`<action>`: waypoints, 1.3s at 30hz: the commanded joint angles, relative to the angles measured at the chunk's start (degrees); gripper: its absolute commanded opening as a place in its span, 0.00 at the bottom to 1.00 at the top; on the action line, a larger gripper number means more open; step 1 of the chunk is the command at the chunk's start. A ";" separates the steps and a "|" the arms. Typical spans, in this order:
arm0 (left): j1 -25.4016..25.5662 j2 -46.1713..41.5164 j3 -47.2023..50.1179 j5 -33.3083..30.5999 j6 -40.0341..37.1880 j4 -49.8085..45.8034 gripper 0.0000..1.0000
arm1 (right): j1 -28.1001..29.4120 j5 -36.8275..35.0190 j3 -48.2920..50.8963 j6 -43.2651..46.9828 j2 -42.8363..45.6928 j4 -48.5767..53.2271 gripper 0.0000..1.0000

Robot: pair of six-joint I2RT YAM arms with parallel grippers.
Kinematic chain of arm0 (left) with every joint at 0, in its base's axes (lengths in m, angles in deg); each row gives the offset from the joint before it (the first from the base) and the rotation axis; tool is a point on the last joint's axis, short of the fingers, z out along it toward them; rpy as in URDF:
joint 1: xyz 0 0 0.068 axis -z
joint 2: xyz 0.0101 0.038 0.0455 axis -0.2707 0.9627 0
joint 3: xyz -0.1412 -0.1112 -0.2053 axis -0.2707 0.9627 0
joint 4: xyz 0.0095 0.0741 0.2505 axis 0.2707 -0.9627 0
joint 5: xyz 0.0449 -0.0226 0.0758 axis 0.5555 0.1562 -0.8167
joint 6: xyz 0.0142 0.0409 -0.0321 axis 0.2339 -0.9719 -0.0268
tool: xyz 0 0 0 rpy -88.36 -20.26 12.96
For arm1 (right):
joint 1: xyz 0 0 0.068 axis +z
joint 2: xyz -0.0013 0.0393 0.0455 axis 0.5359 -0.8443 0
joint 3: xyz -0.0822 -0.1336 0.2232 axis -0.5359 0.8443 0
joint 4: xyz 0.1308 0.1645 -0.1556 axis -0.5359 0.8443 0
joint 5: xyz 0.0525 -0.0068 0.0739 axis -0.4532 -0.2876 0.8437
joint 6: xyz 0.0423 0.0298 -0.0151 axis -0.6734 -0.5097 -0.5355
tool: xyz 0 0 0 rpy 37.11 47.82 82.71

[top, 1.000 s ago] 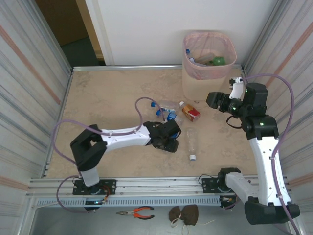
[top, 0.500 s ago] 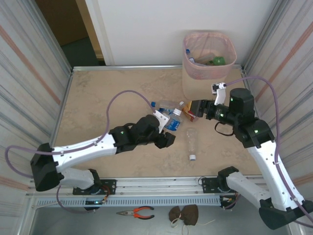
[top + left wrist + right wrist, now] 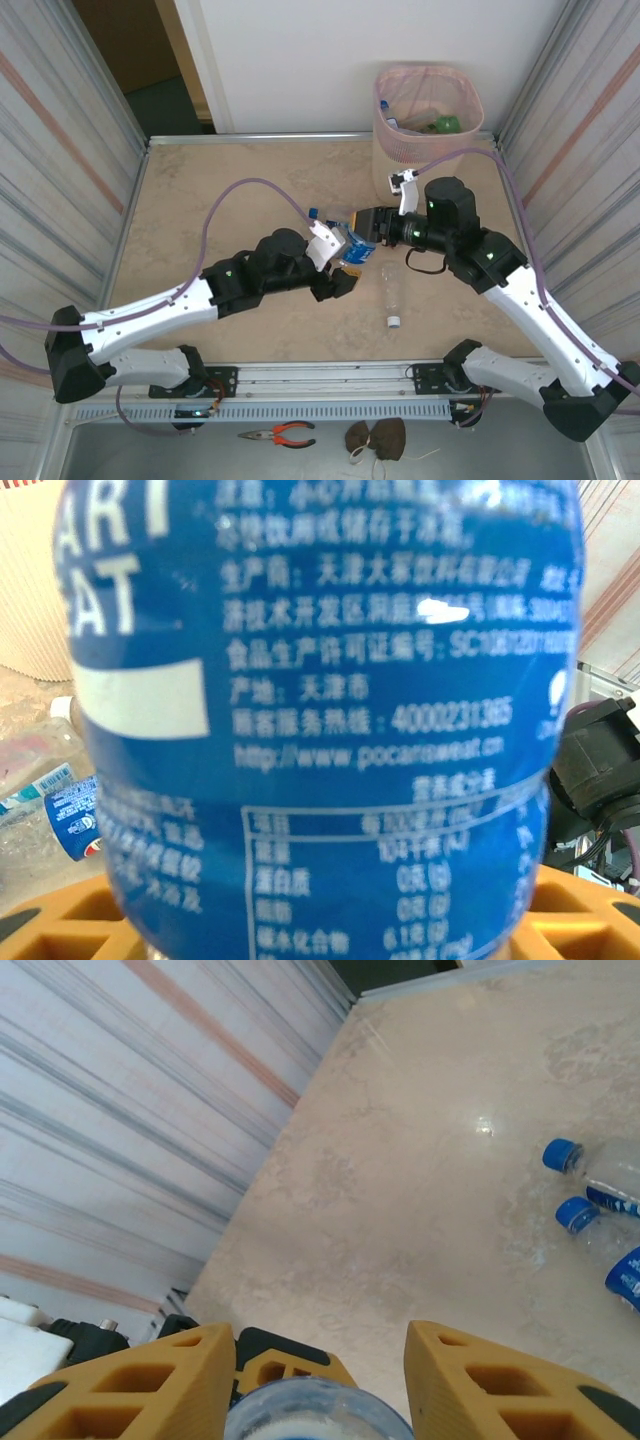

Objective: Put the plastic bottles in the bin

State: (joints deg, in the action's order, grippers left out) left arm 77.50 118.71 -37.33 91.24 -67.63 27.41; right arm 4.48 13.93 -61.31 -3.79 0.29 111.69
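Top external: blue-label bottle (image 3: 356, 246) at the middle of the bench (image 3: 220, 200), between both grippers, well short of the bin (image 3: 405, 155). Left gripper (image 3: 338, 278) jaws grip it; left wrist shows white print on a glossy blue wrap. Right gripper (image 3: 371, 224) jaws are closing around its clear, blue-rimmed end.

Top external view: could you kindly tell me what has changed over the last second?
The left arm lifted up and the left claw took hold of the blue-labelled bottle. The right claw swung from beside the bin leftwards to that bottle. The clear bottle and the bin stayed put.
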 commanded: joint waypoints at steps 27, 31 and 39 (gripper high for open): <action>-8.21 -10.15 0.81 -0.26 -2.10 1.53 0.81 | -20.01 -11.97 -18.45 7.96 -7.15 -2.24 0.20; -10.89 -11.12 0.97 1.37 -1.86 1.08 0.81 | -25.51 -12.84 -24.24 12.54 -12.59 -6.94 0.20; -16.27 -11.20 0.72 4.65 -1.50 0.78 0.81 | -29.65 -13.54 -34.30 31.75 -26.26 -19.29 0.18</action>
State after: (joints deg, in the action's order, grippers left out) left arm 62.58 108.55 -36.98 93.62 -69.05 28.20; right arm -24.15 1.23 -91.99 17.67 -22.95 99.16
